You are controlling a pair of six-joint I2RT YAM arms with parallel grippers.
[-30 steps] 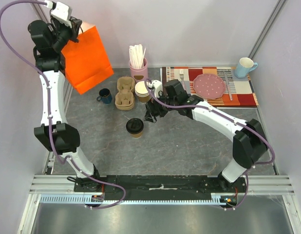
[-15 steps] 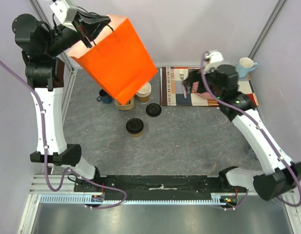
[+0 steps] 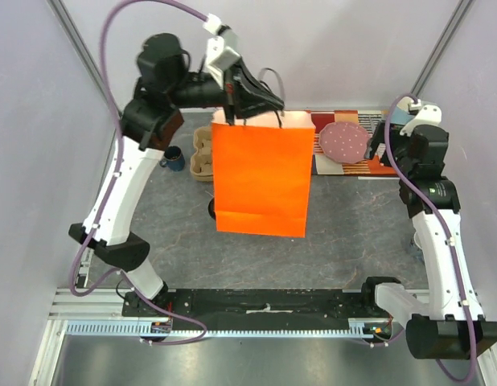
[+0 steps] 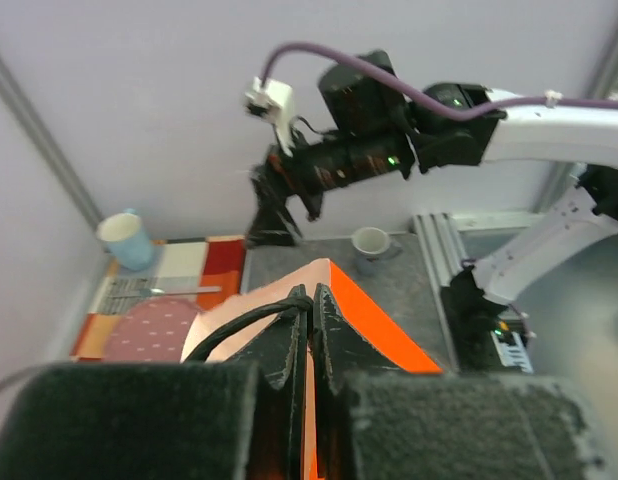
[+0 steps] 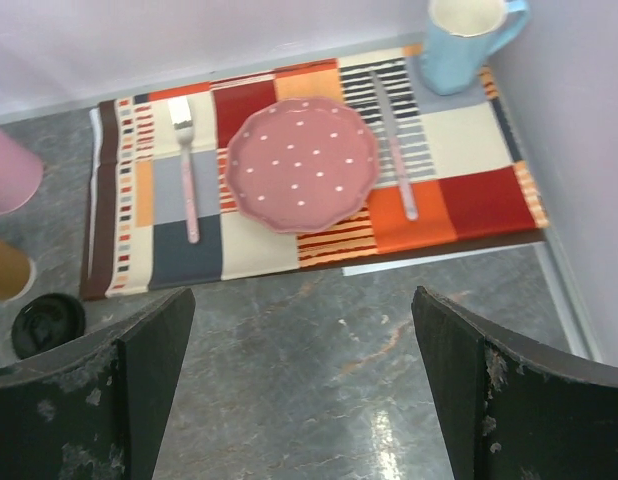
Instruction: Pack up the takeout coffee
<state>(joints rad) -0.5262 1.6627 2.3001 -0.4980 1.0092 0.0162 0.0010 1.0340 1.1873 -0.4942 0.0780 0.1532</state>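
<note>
My left gripper point(image 3: 270, 103) is shut on the black handle point(image 3: 278, 96) of an orange paper bag point(image 3: 260, 181) and holds it hanging in the air over the middle of the table. In the left wrist view the fingers point(image 4: 289, 345) pinch the handle point(image 4: 239, 322) above the bag's top point(image 4: 389, 335). The takeout coffee is hidden behind the bag; only a dark sliver point(image 3: 210, 209) shows at the bag's left edge. My right gripper point(image 3: 389, 135) point(image 5: 301, 300) is open and empty above the grey table, near the placemat's front edge.
A striped placemat point(image 5: 469, 190) holds a pink plate point(image 5: 301, 165), a fork point(image 5: 186, 170), a knife point(image 5: 394, 140) and a light blue mug point(image 5: 464, 30). A loose black lid point(image 5: 47, 322) lies by a brown cup point(image 5: 4, 265). A dark blue mug point(image 3: 172, 158) and a cardboard cup carrier point(image 3: 202, 153) stand at the back left.
My left arm has swung the orange bag from the back left to the middle, now hanging upright. My right arm has drawn back to the right, over the placemat's edge.
</note>
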